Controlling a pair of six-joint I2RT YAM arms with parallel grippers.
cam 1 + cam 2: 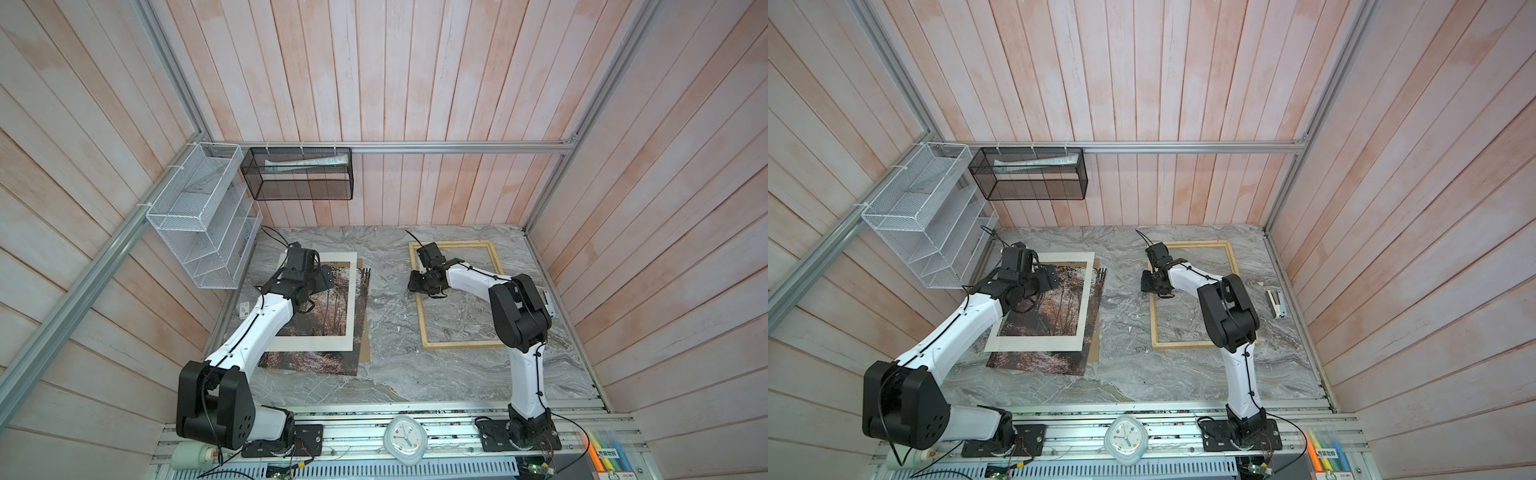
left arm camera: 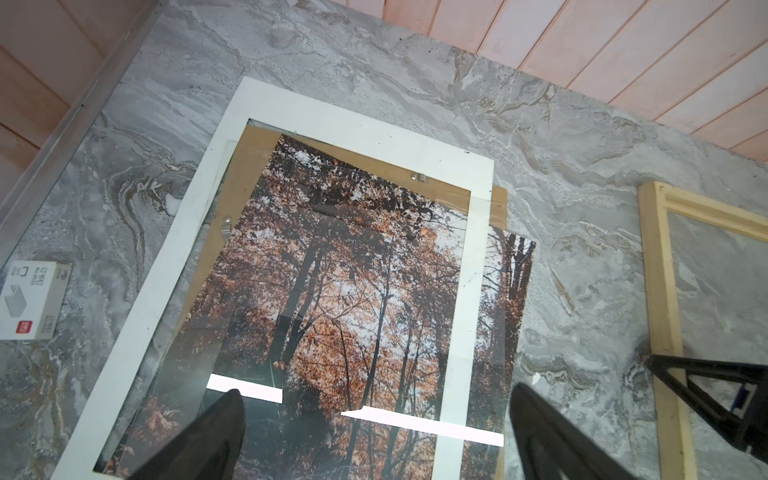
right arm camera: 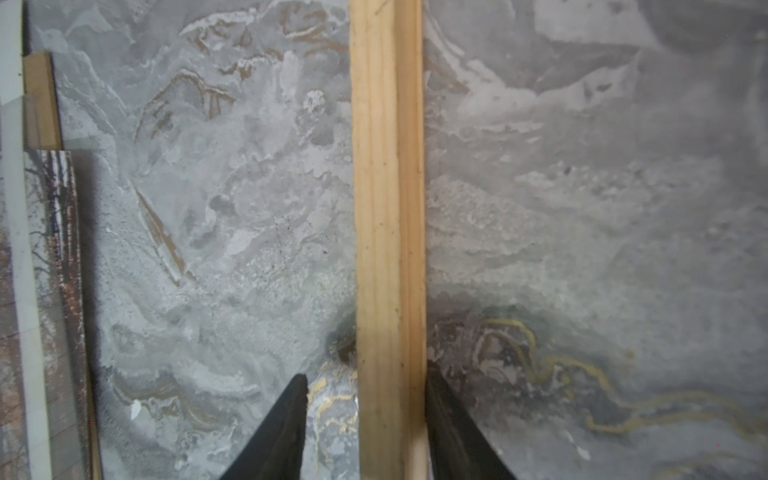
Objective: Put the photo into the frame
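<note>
two grippers, neither holding anything: the left gripper (image 2: 376,390) hangs spread wide over the photo (image 2: 365,291), which lies flat under the white mat board (image 2: 361,120), while the right gripper (image 3: 366,372), half-open, straddles a slat of the frame (image 3: 386,166), well apart. the print looks light, floppy and easily creased, so i'd pinch the edge poking past the mat.

photo (image 1: 332,299) half hidden (under mat (image 1: 316,343)), frame (image 2: 660,270) cropped
</note>
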